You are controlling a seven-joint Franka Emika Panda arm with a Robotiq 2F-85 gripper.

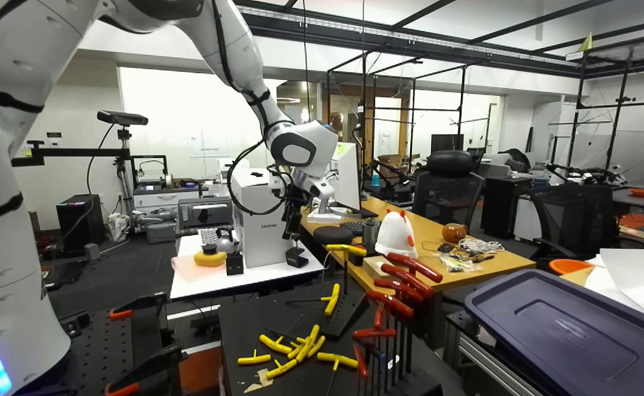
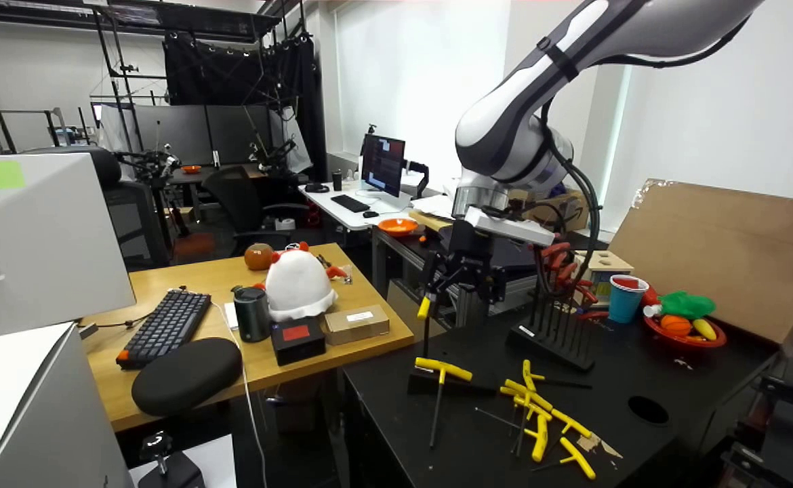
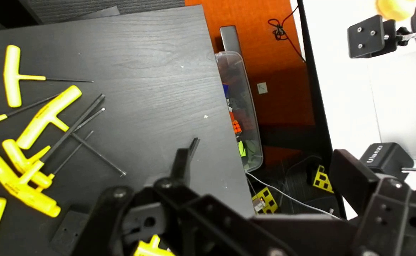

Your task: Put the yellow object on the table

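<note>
Several yellow T-handled hex keys (image 3: 42, 117) lie loosely on the black table (image 3: 151, 71), some crossing each other. Another yellow T-handle (image 1: 346, 249) stands upright in a small black stand (image 1: 344, 313); a further yellow key (image 2: 442, 369) leans at that stand. Which of these is the yellow object I cannot tell. My gripper (image 3: 268, 167) is open above the table's edge, with nothing between its fingers (image 3: 181, 163). In an exterior view the gripper (image 2: 464, 291) appears just above the upright handle (image 2: 424, 308). In the wrist view, one yellow handle (image 3: 151, 249) is partly hidden behind the gripper.
A rack of red-handled hex keys (image 1: 404, 280) stands on the black table, near a blue cup (image 2: 625, 299) and a red bowl (image 2: 684, 339). A white box (image 1: 264, 236) and a yellow rounded object (image 1: 210, 258) sit on a white table. A wooden desk (image 1: 492, 267) stands beyond.
</note>
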